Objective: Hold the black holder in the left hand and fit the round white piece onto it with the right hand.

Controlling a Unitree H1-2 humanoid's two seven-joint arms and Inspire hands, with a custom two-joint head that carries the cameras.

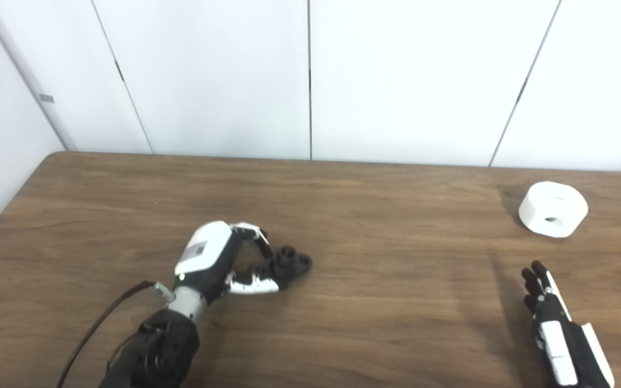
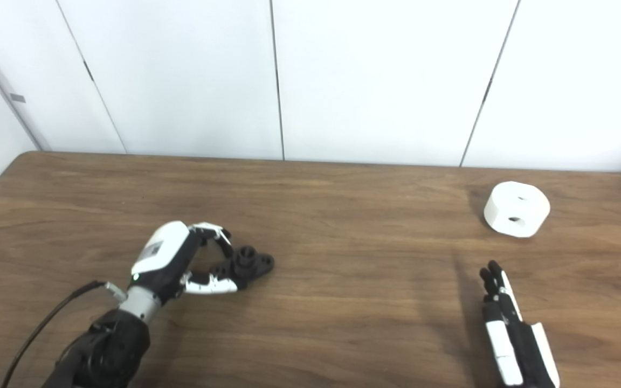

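Left hand [image 1: 219, 264] of mine is curled around the near end of the black holder [image 1: 289, 264], which lies flat on the table [image 1: 375, 302]. Thumb below and fingers above look to be touching it, but I cannot tell whether they are truly clamped or only cupped about it. My right hand [image 1: 556, 328] is flat with fingers straight and held together, holding nothing, near the white piece [image 1: 553, 209] but not touching it; that piece sits well off at the far right, a long way from the holder.

Risks, as I judge them: my hold is only on one end of the holder, so lifting it may let it twist or slip out, since the far lobes hang free. If I close crooked, I could push it along the wood instead of gripping it. The white piece is round and smooth, so my right fingers may nudge it away or roll it toward the table's far edge. Its hole must face the holder's post, or fitting will jam.

Count: one holder, one white piece, two hands, one table.
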